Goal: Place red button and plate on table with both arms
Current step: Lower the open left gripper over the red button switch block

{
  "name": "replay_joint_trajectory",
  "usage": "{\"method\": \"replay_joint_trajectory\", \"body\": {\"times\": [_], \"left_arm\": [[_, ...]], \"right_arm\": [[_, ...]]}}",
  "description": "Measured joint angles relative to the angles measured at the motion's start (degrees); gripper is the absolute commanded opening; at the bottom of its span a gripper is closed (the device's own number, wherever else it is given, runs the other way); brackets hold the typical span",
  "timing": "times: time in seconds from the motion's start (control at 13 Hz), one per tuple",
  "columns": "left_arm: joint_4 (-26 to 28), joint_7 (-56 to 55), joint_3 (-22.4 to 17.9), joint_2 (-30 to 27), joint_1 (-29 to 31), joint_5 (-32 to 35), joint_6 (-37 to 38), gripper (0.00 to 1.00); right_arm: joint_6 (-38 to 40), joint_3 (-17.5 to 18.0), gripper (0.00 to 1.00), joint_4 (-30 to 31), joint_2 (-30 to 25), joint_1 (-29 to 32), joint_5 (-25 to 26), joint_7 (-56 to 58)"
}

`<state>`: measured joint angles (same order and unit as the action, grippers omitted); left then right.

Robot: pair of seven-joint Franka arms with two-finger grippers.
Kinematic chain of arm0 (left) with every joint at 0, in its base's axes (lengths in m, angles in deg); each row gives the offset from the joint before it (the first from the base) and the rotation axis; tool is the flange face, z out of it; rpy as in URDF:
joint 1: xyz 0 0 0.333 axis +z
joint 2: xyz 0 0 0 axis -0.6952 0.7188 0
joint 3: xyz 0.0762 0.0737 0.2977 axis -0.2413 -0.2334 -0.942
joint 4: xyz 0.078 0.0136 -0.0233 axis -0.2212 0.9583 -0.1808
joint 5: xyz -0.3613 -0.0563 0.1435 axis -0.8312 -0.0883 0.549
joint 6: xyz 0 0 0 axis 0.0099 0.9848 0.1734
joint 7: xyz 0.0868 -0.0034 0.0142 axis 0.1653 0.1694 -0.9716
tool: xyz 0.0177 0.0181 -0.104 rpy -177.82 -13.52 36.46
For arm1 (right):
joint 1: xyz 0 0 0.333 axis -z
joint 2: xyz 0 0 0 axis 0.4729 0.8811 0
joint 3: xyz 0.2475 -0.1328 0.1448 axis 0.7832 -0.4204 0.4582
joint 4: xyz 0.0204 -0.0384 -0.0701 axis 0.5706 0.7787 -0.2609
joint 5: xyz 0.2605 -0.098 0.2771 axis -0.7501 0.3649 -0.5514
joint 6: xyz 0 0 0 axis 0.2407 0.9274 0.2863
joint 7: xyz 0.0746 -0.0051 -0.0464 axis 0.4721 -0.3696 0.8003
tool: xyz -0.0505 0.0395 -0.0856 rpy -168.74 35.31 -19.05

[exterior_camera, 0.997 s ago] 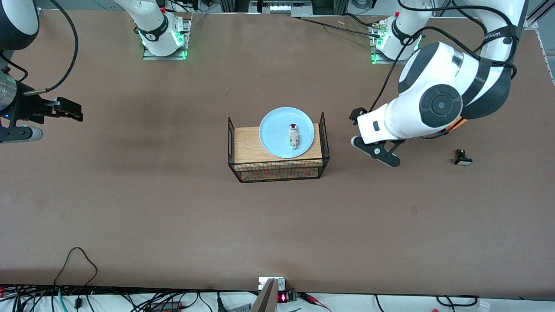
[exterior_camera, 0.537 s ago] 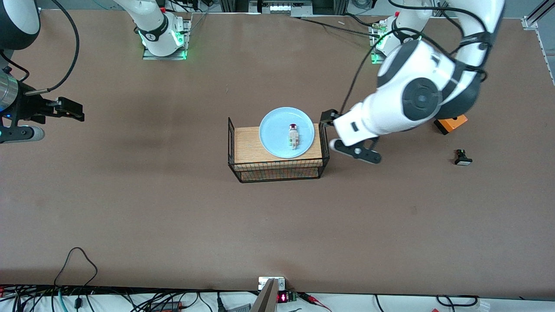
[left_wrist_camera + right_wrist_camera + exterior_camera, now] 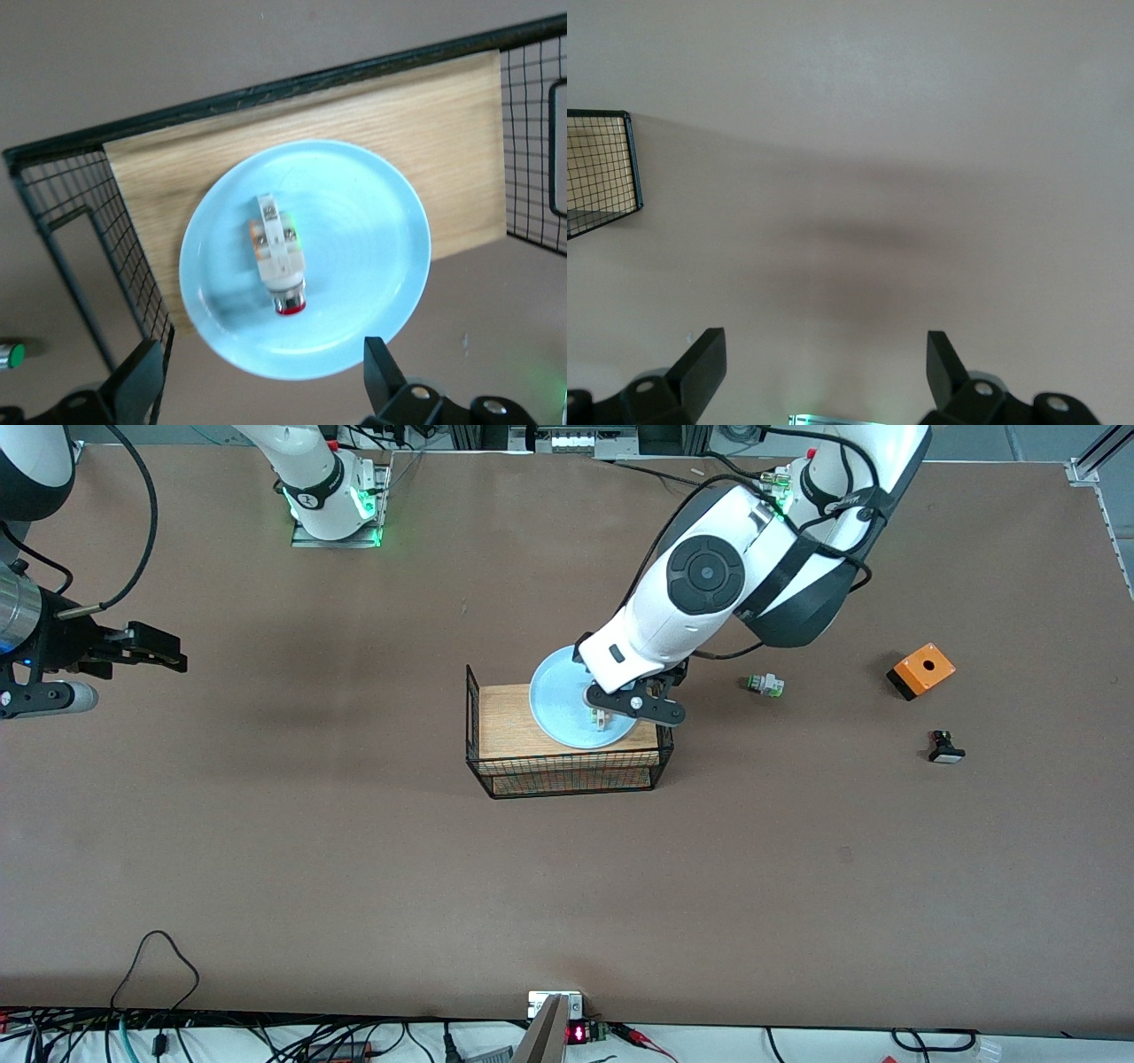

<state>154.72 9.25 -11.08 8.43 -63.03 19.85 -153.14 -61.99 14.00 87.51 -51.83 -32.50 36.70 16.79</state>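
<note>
Since the nearest thing to the front camera is the wire basket (image 3: 567, 757), I start there: its wooden board (image 3: 500, 722) carries the plate (image 3: 558, 700), and the red button (image 3: 279, 257) lies on its side in the plate's middle, red cap toward my left fingers (image 3: 259, 382). Those hang spread wide and empty over the plate. I judge the button light, hard and a little slick, best pinched across its white body, not the round cap, which could roll. The plate looks stiff, smooth and breakable, so its thin rim is the only hold, and it may slide on the board. Farther off toward the left arm's end of the brown desk (image 3: 354, 850) sit a black part (image 3: 945, 747), a green-capped part (image 3: 765, 685) and an orange box (image 3: 921, 670). My right fingers (image 3: 824, 376) wait wide apart and empty over bare desk at the right arm's end, where there is plenty of flat room.
</note>
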Motion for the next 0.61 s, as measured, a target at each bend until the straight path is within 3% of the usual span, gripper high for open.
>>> {"method": "replay_joint_trajectory", "body": {"times": [0.61], "left_arm": [[-0.06,-2.69,-0.66,6.66,-0.04,0.77,-8.33,1.00]], "right_arm": [[0.08,0.01,1.00,0.00,0.05,-0.04,-1.97,-1.73]]}}
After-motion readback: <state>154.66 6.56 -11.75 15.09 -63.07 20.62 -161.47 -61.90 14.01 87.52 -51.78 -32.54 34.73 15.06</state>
